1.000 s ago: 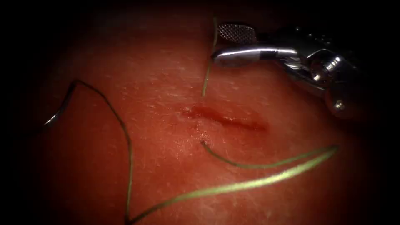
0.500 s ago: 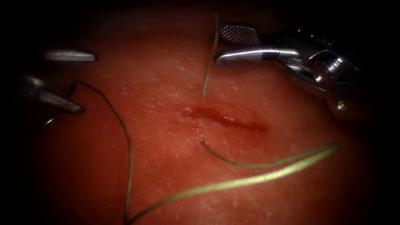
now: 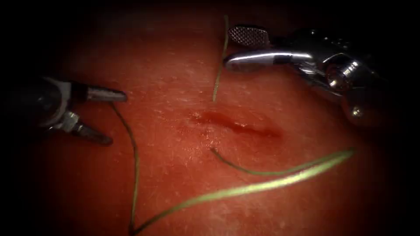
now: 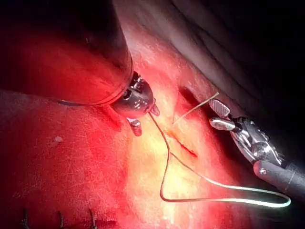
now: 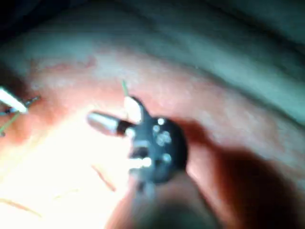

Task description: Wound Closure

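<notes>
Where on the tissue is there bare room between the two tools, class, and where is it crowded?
Free: the tissue between the left tool and the short thread end by the right tool, both open and holding nothing. Crowded: below the cut, where the thread loops.

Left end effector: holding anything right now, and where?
Nothing. The left end effector is open beside the thread, left of the cut.

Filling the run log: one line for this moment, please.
left tool: open, holds nothing | right tool: open, holds nothing | thread: on tissue | cut: open
</notes>
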`<action>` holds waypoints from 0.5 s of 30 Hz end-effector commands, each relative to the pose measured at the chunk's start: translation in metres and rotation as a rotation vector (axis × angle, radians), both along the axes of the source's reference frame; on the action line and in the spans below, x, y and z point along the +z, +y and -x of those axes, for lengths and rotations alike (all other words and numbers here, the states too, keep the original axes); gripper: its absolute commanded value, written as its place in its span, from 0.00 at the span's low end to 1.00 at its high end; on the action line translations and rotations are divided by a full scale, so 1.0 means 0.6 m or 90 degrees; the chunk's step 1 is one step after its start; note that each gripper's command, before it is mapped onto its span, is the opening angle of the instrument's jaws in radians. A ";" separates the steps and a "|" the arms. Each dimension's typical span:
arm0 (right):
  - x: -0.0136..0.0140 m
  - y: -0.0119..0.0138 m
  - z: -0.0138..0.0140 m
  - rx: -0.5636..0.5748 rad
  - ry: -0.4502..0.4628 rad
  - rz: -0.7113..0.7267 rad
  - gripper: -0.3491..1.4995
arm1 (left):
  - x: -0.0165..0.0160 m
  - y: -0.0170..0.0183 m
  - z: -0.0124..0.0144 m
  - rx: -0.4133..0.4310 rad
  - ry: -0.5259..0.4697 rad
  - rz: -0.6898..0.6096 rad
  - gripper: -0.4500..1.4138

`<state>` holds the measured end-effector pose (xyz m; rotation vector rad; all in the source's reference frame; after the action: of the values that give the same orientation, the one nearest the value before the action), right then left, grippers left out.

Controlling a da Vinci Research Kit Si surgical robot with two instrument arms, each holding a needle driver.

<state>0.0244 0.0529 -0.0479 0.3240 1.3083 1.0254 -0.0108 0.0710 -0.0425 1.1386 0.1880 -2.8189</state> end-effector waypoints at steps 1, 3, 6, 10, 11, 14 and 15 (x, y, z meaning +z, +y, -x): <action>0.0009 0.0001 -0.0012 0.000 0.002 0.001 0.95 | 0.0017 0.0001 0.0007 0.002 0.007 0.002 0.57; 0.0009 0.0001 -0.0012 0.000 0.002 0.001 0.95 | 0.0026 0.0007 0.0005 -0.004 0.020 0.007 0.57; 0.0008 0.0000 -0.0012 0.000 0.002 0.001 0.95 | 0.0032 0.0019 0.0003 -0.019 0.030 0.008 0.57; 0.0007 -0.0002 -0.0013 0.000 0.002 0.001 0.95 | 0.0040 0.0021 0.0000 -0.033 0.040 -0.001 0.53; 0.0007 -0.0001 -0.0013 0.000 0.001 0.001 0.95 | 0.0041 0.0022 -0.0002 -0.035 0.041 -0.004 0.52; 0.0007 -0.0001 -0.0012 0.000 0.001 0.001 0.95 | 0.0040 0.0023 -0.0006 -0.042 0.042 -0.012 0.48; 0.0007 -0.0001 -0.0012 0.000 0.001 0.001 0.95 | 0.0039 0.0022 -0.0007 -0.042 0.042 -0.012 0.46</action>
<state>0.0244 0.0527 -0.0480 0.3229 1.3078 1.0264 -0.0099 0.0721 -0.0410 1.0726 0.1875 -2.9239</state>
